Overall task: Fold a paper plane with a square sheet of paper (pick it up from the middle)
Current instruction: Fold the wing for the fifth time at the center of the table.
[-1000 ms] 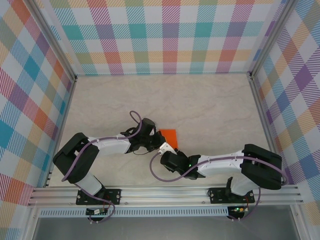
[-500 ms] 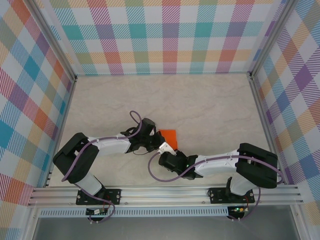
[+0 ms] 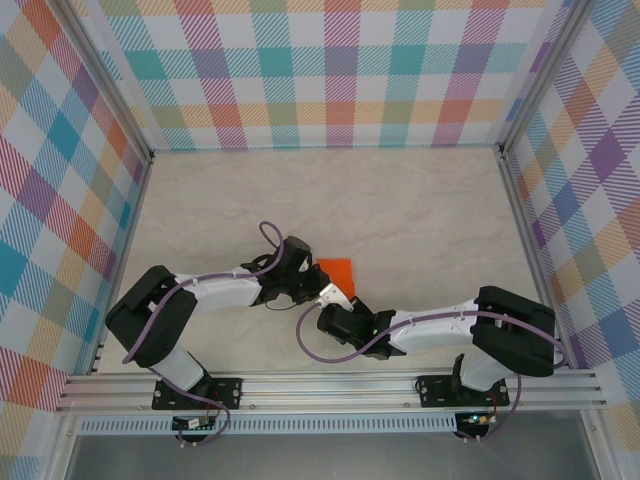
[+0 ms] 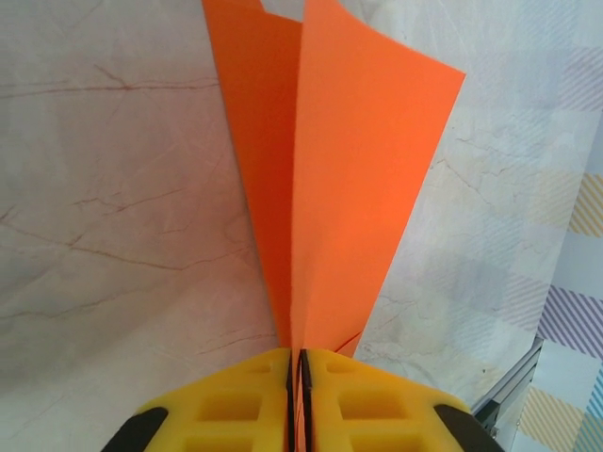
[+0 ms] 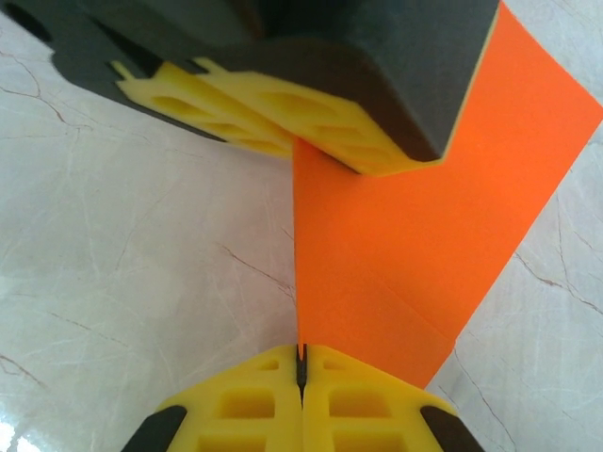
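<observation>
Closing within the last second, the right pincer (image 5: 301, 356) now pinches the folded orange paper (image 5: 396, 254) near the middle of the table (image 3: 430, 200). The left pincer (image 4: 296, 358) clamps its other end, likely readying a crease.

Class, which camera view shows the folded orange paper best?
Left wrist: the thin bright orange folded sheet of paper shows both flaps and the crease. Right wrist shows one flap, partly covered; top external, a small corner.

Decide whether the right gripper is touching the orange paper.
Touching. In the right wrist view the right gripper is shut on the orange paper: the sheet's edge runs straight into the closed seam, with no gap.
</observation>
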